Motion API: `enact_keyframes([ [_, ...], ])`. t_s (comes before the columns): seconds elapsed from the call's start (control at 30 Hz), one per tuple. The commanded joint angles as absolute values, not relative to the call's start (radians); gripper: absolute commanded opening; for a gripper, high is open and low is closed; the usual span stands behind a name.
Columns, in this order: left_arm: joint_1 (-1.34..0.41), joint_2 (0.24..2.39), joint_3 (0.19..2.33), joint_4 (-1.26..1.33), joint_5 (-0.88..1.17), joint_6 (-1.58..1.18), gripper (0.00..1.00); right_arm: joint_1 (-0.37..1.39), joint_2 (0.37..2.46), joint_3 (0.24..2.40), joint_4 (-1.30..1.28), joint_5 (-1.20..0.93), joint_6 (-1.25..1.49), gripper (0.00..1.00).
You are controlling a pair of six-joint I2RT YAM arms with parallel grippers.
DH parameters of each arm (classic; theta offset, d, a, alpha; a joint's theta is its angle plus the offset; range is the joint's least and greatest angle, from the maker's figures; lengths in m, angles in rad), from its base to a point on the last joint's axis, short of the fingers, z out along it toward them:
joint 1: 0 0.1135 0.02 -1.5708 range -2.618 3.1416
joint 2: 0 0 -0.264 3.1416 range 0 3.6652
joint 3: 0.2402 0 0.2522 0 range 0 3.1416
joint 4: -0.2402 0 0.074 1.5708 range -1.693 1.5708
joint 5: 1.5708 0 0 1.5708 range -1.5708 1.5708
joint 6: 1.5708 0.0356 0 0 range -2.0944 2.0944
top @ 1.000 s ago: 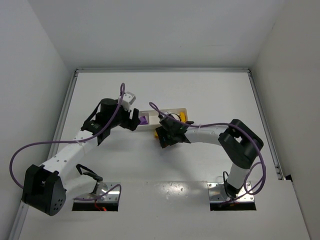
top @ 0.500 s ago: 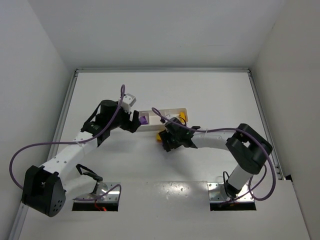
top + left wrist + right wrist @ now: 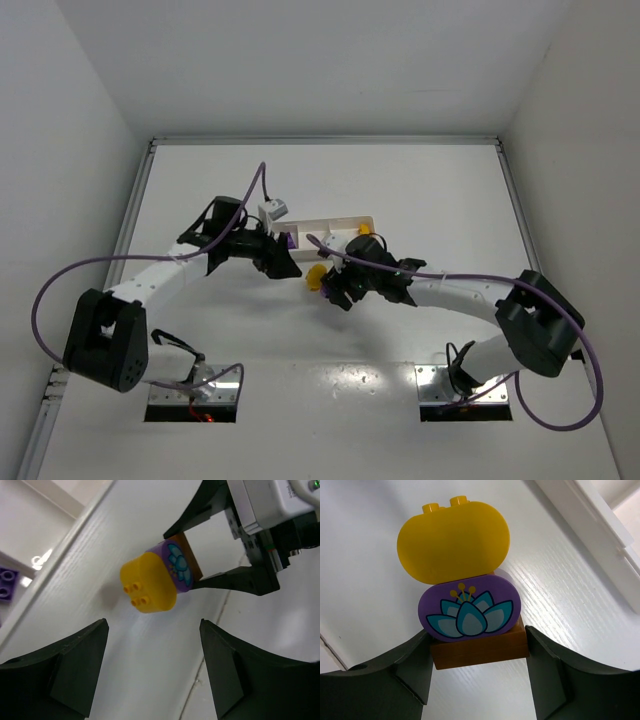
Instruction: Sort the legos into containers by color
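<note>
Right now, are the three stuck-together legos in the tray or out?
Out. The lego stack is over the table, outside the white tray's wall.

You have a white table (image 3: 420, 180) with a long white tray (image 3: 345, 220) set crosswise on it. Just off the tray's near side, toward its left end, a stack of three legos (image 3: 316, 277) in yellow, purple and brown is held in the right gripper above the bare top, close to the tray's wall but apart from it. Well nearer than the tray, two metal base plates (image 3: 432, 380) sit at the table's near edge.
</note>
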State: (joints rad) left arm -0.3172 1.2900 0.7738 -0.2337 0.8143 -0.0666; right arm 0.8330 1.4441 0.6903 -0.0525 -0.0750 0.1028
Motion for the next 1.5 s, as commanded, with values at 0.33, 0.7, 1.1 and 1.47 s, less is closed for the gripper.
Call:
enact_keyframes([
  [0.33, -0.291, 1.503, 0.899, -0.233, 1.118, -0.124, 0.81, 0.828, 1.407, 0.748, -0.028, -0.087, 0.005, 0.00],
  [0.7, -0.291, 1.565, 0.928, -0.261, 1.127, -0.106, 0.81, 0.828, 1.397, 0.801, -0.072, -0.097, 0.005, 0.00],
  [1.1, -0.282, 1.615, 0.957, -0.270, 1.152, -0.115, 0.56, 0.838, 1.397, 0.839, -0.091, -0.135, 0.014, 0.00],
  [1.47, -0.150, 1.585, 0.885, -0.118, 1.275, -0.241, 0.00, 0.827, 1.361, 0.769, -0.072, -0.078, 0.014, 0.00],
])
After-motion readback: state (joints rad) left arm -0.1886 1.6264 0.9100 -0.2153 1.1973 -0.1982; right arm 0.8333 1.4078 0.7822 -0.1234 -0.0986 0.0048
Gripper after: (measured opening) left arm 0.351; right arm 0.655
